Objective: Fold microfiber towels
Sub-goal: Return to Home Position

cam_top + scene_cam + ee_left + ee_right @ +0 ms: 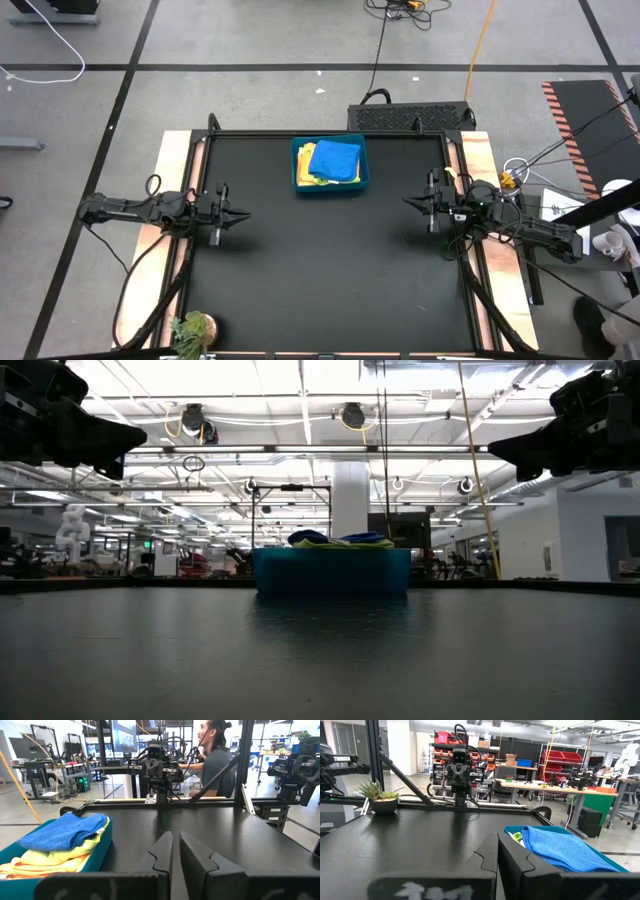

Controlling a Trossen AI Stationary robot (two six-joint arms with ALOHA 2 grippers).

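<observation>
A teal bin [299, 184] stands at the far middle of the black table and holds a pile of microfiber towels. A bright blue towel [335, 160] lies folded on top, with yellow cloth [55, 861] under it and a bit of lime green [518, 838] at one side. In the low view the pile [335, 539] rises just over the bin's rim. My left gripper [243, 213] hovers level at the table's left side, shut and holding nothing. My right gripper [407, 203] hovers level at the right side, also shut with nothing in it. Both point toward the table's middle, well short of the bin.
A small potted plant [190, 330] stands at the table's near left corner. The dark tabletop [330, 270] stretches between the two grippers and toward the near edge. A person [220, 760] sits beyond the table's right side. Cables and a black box [410, 118] lie behind the far edge.
</observation>
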